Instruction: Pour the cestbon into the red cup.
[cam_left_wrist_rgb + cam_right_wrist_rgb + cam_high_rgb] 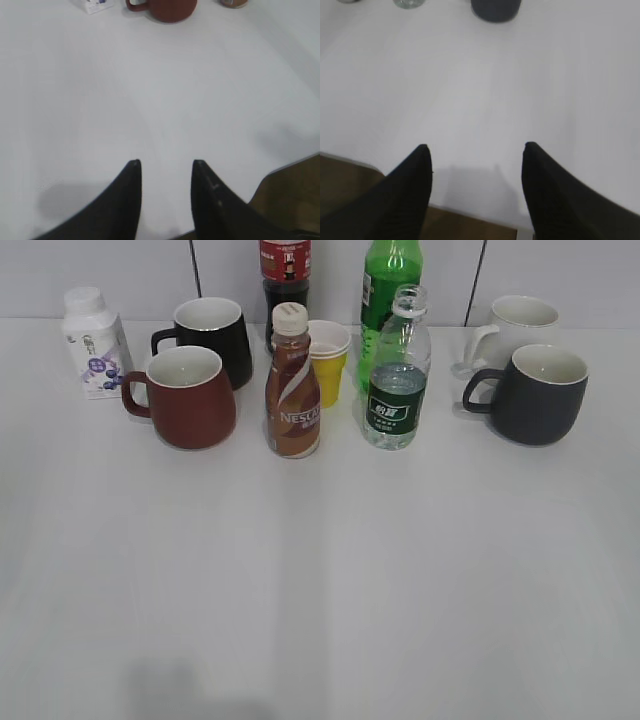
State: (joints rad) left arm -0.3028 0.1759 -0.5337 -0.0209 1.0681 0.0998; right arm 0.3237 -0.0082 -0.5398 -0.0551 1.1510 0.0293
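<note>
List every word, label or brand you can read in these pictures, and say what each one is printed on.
"NESCAFE", partly legible, white letters: on the brown Nescafe bottle.
Dark green label with white lettering on the cestbon: too small to read.
Red label on the dark cola bottle: blurred, unreadable.
Label on the bright green soda bottle: unreadable.
Purple print on the white milk bottle: unreadable.
The wrist views show no text.

Left gripper (165,167): two matte black fingers tapering to curved points. Right gripper (476,150): same black, pointed fingers with faint ribbed texture.
</note>
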